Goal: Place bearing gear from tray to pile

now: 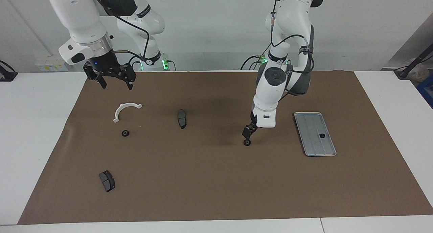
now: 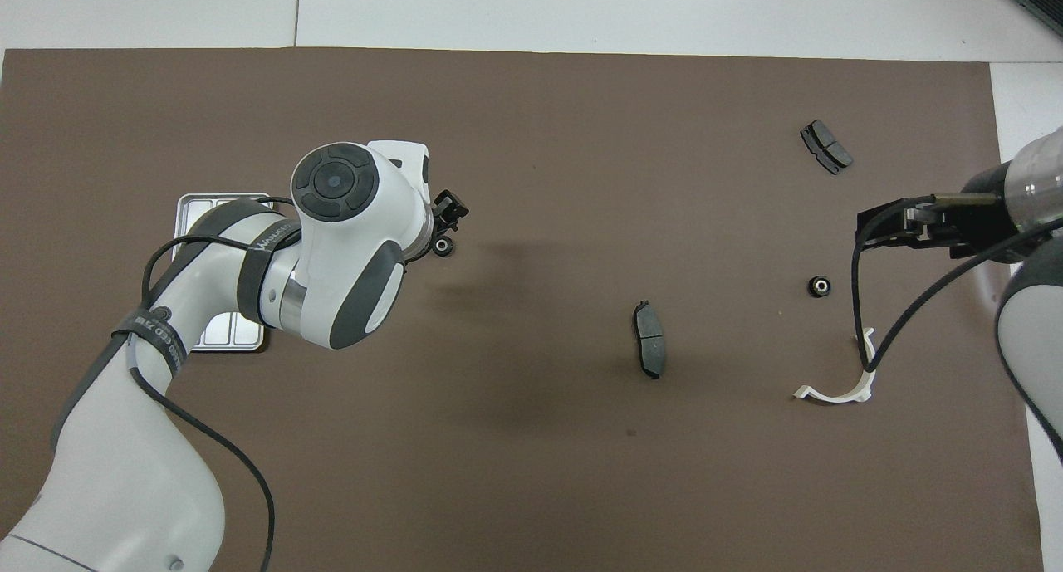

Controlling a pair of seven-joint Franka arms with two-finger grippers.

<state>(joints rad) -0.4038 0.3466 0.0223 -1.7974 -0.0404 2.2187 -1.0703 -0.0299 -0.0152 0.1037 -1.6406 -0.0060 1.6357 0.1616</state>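
Note:
The silver tray (image 1: 309, 124) lies on the brown mat toward the left arm's end, with one small black round piece (image 1: 322, 136) on it. In the overhead view the tray (image 2: 193, 208) is mostly covered by the left arm. A small black bearing gear (image 1: 247, 142) lies on the mat beside the tray, toward the middle, and also shows in the overhead view (image 2: 444, 246). My left gripper (image 1: 248, 133) hangs just above it. My right gripper (image 1: 115, 86) is open and empty, up over the mat near the white half-ring bracket (image 1: 127, 110).
The pile is scattered toward the right arm's end: the bracket (image 2: 839, 389), a black round piece (image 1: 125, 133), one brake pad (image 1: 182, 118) near the middle and another (image 1: 107, 181) farthest from the robots. White table borders the mat (image 1: 216, 185).

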